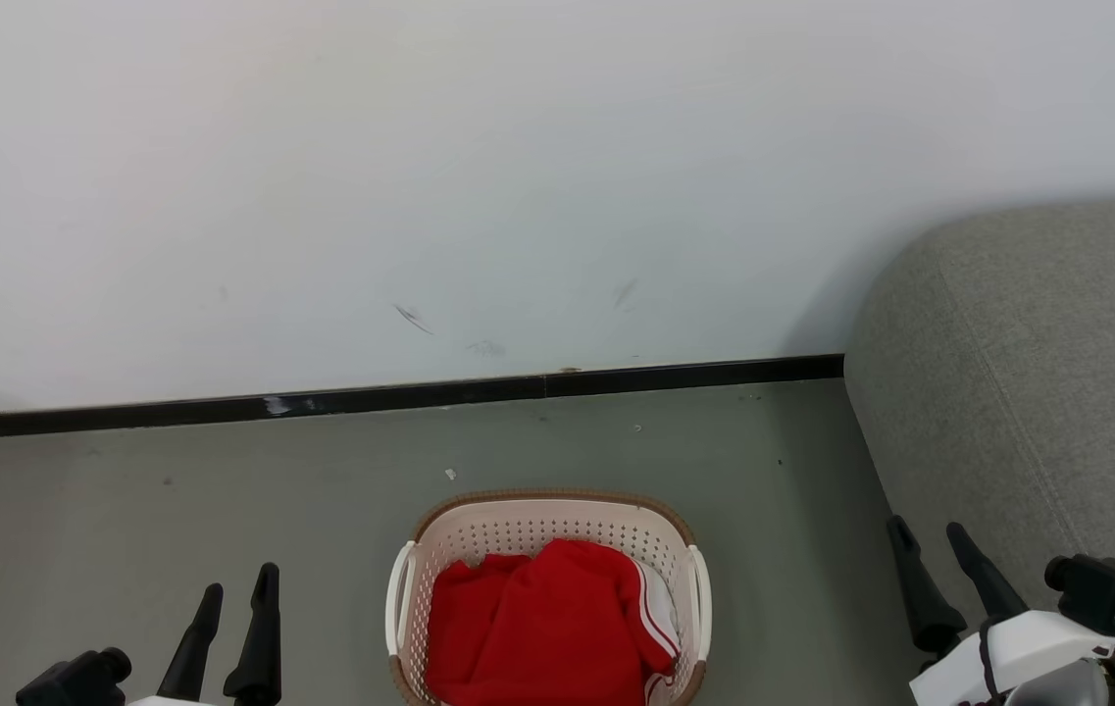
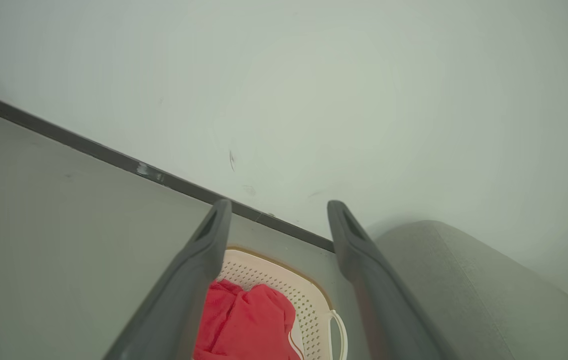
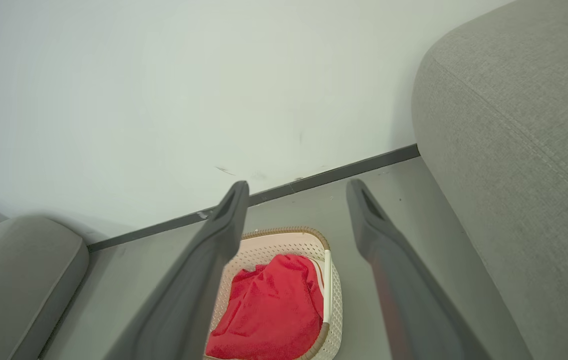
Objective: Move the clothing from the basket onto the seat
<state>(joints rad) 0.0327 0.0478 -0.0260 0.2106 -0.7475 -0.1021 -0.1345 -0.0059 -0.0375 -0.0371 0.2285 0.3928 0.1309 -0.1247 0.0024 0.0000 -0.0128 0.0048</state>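
Wide open and empty: left gripper, right gripper. Risks catching the laundry basket wall along with the red clothing, tipping it on the floor short of the grey sofa.

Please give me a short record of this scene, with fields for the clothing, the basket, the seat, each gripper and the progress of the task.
clothing: red, bunched inside the basket
basket: cream with a brown rim, on the grey floor near the wall
seat: grey, on the robot's right of the basket, no clothing on the visible part
left gripper: open, empty, left of the basket
right gripper: open, empty, by the seat's edge
progress: nothing moved yet
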